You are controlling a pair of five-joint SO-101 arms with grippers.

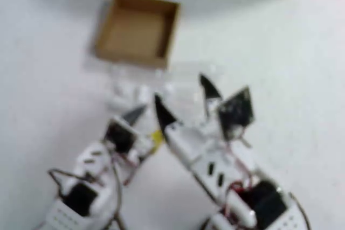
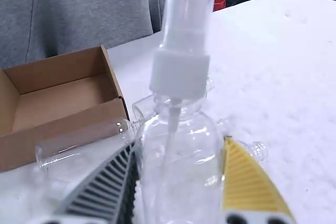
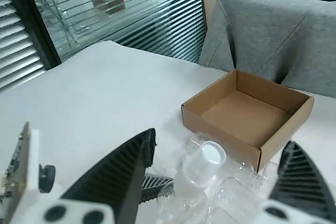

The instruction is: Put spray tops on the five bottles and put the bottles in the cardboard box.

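- Seating of the spray top looks to be the step in hand. The left gripper (image 2: pixel 179 153) is clamped on a clear bottle (image 2: pixel 181 129) held upright, one grey finger and one yellow finger pressing its sides.
- A white spray top (image 2: pixel 184 40) sits on the bottle's neck, and its dip tube runs down inside.
- The right gripper (image 1: pixel 179 89) has its black fingers spread wide and holds nothing. In the right wrist view the spray top lies between them.
- Whether the top is screwed fully home cannot be told, so it is safest to treat it as loose.
- The right gripper would do best to close on the broad collar, not the slim nozzle head, which could tilt or pop off under a squeeze.
- The top should stay in line with the neck while it is turned or pressed. A slanted start would probably jam the thread.
- The left gripper needs to stay firm, because the smooth clear wall may spin between its fingers as the collar turns.
- The cardboard box (image 2: pixel 58 98) stands empty near the held bottle, so I judge the task to be at an early stage.
- Uncapped bottles (image 2: pixel 84 142) lie on their sides on the surface (image 2: pixel 283 51) between the held bottle and the box. The finished bottle should pass above them on its way in.
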